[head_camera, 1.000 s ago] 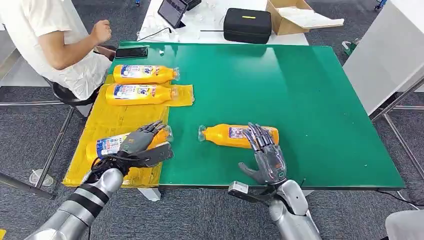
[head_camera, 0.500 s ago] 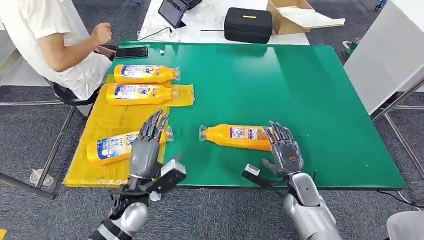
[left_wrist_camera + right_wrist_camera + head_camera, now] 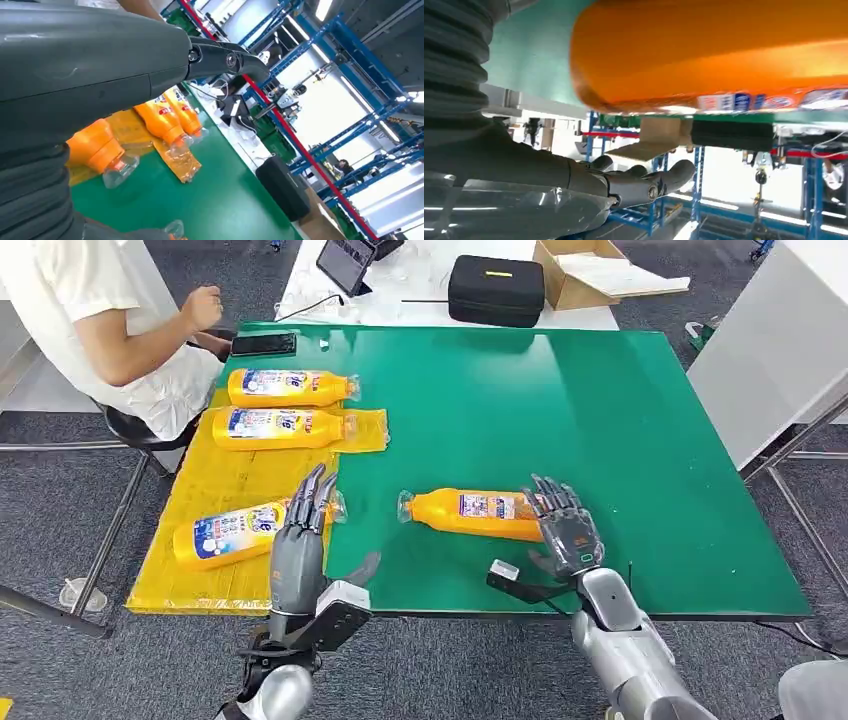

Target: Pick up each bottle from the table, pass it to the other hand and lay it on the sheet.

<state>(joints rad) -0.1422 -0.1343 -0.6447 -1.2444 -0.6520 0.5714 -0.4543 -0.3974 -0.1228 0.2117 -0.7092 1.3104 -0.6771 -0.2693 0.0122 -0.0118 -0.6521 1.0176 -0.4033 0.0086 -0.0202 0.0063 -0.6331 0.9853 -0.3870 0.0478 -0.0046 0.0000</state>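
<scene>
The orange plastic bottle with a clear cap [image 3: 478, 513] lies on its side on the green bench [image 3: 620, 440], apart from the yellow sheet [image 3: 235, 520], where three like bottles [image 3: 280, 408] already lie. The right hand [image 3: 566, 530] hovers at its base, fingers apart, holding nothing; the pick-up is in hand. Next, I judge, it must close around the body, lift, and pass to the left hand [image 3: 300, 540], which stands with fingers apart and nothing in them, at the sheet's edge. The bottles look full of orange liquid.

Orange bottles [image 3: 478, 513] with blue-white labels, yellow sheet [image 3: 232, 483], green table [image 3: 560, 420], black case [image 3: 494, 290]
</scene>
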